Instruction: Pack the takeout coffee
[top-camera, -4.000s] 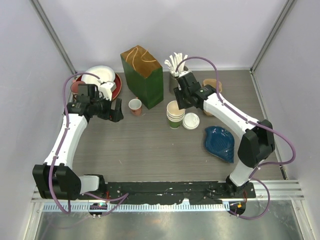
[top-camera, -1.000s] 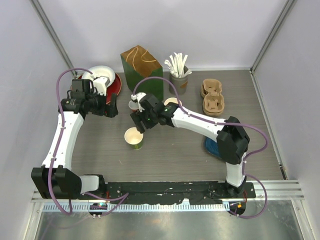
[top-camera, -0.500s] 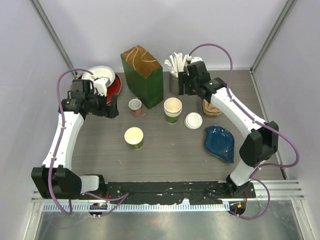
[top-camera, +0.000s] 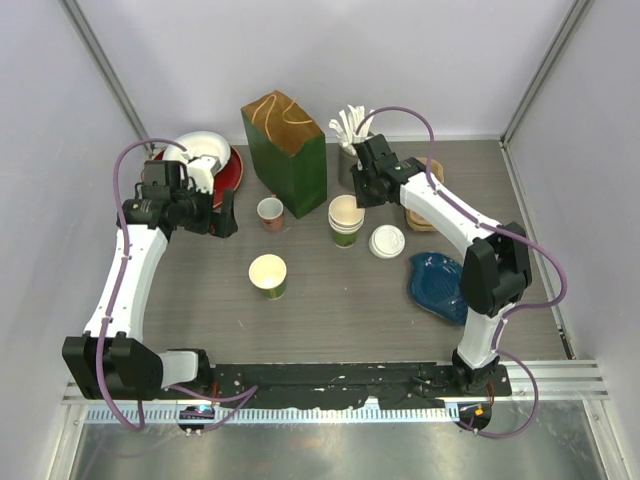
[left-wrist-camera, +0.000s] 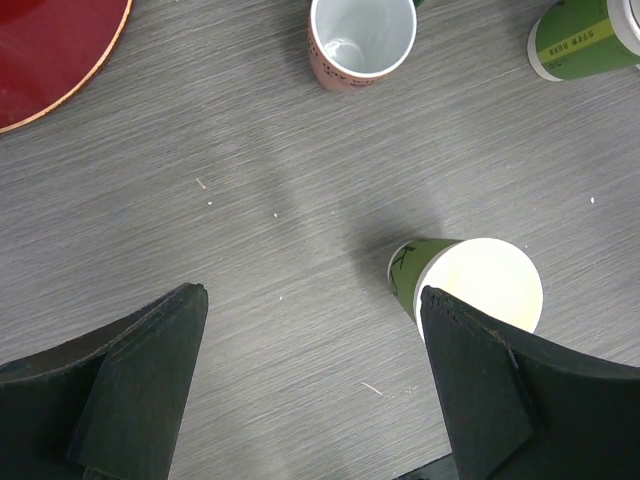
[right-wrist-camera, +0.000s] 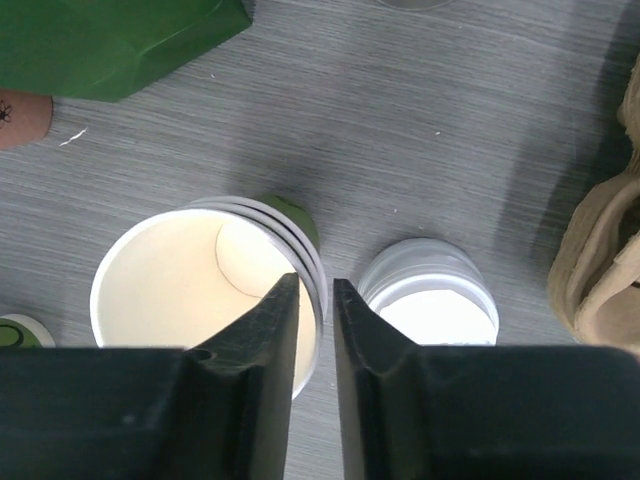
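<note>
From above: left gripper (top-camera: 226, 214) at the far left of the table (top-camera: 330, 320), just beside the red plate (top-camera: 233, 172), jaws wide apart, nothing between. Right gripper (top-camera: 362, 192) over the far right edge of the stack of green cups (top-camera: 346, 222) at mid-table, to the right of the green paper bag (top-camera: 285, 150). White lids (top-camera: 386, 241) just right of the stack; blue dish (top-camera: 440, 288) nearer and further right. Lone green cup (top-camera: 268, 275) upright, mouth up, nearer and left of the stack. Small red-and-white cup (top-camera: 270, 213) just near of the bag.

Left wrist: two black fingers (left-wrist-camera: 130, 390) at the near corners, spread wide, only bare tabletop between. Lone green cup at the tip of the right finger, outside the gap, cream inside showing. Red-and-white cup and stack along the far edge.

Right wrist: fingers (right-wrist-camera: 275, 350) drawn close, a narrow slit left. Right rim of the top cup in line with that slit, one finger over the cream inside, the other outside. Actual pinch on the rim: impossible to tell. Lids just right of the stack; tan pulp carrier (right-wrist-camera: 600, 260) at the right edge
</note>
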